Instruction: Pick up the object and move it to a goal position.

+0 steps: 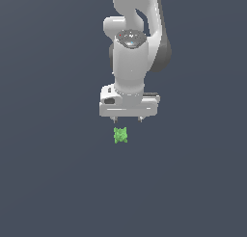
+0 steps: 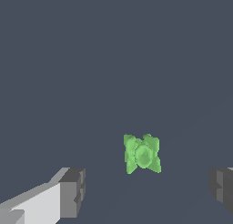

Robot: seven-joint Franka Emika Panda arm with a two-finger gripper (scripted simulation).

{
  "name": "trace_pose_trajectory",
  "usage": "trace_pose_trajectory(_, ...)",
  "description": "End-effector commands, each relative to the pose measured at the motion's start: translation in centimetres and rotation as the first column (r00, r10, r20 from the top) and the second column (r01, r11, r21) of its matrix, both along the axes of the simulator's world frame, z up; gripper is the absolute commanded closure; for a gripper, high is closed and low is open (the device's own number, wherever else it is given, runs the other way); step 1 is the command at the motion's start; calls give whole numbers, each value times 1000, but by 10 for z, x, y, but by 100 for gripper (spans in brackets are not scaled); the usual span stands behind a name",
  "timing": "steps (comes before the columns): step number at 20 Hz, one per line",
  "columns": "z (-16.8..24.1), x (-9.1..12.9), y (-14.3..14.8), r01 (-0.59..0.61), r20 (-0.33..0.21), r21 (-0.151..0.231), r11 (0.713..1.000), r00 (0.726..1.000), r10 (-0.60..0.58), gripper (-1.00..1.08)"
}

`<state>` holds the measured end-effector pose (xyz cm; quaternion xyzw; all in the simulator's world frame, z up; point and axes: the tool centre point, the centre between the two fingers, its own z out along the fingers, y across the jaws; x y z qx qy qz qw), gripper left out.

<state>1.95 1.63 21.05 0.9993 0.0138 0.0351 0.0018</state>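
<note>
The object (image 1: 120,135) is a tiny bright green knobbly lump lying on the dark grey floor, just in front of and slightly toward the exterior view's left of my white gripper (image 1: 128,119). The gripper points down, open and empty, its two short dark fingertips (image 1: 115,119) well above floor level and behind the lump. In the wrist view the green lump (image 2: 142,154) sits ahead of the gap between the two grey finger pads (image 2: 73,192), apart from both. My gripper (image 2: 148,191) is spread much wider than the lump.
A plain dark grey floor (image 1: 48,183) fills both views. The white arm (image 1: 137,33) rises behind the gripper. No goal marker shows.
</note>
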Motion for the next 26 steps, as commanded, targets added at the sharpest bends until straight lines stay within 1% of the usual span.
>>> trace_pose_trajectory(1,0,0,0,0,0,0,1000,1000,0,-92)
trace_pose_trajectory(11,4,2,15,-25,12,-4,1000,1000,25,-92)
trace_pose_trajectory(16,0,1,13,-25,9,-4,1000,1000,25,-92)
trace_pose_trajectory(21,-26,-3,3,-27,-8,-2,1000,1000,27,-92)
trace_pose_trajectory(26,-74,-15,-14,-31,-39,1,1000,999,31,-92)
